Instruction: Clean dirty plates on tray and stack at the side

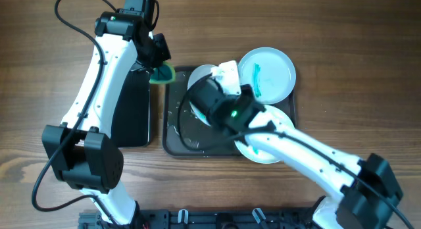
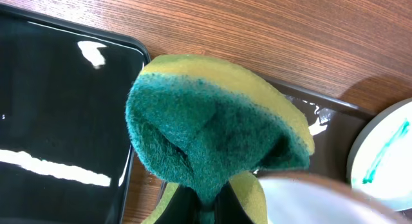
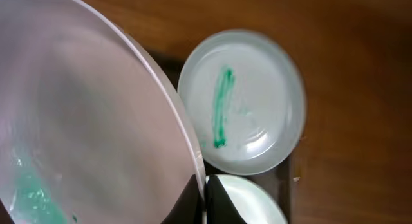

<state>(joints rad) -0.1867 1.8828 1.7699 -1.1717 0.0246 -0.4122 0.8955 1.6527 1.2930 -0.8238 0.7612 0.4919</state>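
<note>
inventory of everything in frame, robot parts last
plates: 3, white to pale blue. One with a teal smear at the grey tray's far right corner. One at its near right, mostly under the right arm. One tilted, with a teal smear, held over the tray's left part.
grey tray: 1, dark grey, wet, mid-table.
black tray: 1, black, left of the grey tray.
sponge: 1, green and yellow, above the gap between the trays.
table: 1, brown wood.
left gripper: shut on the sponge.
right gripper: shut on the tilted plate's rim.
</note>
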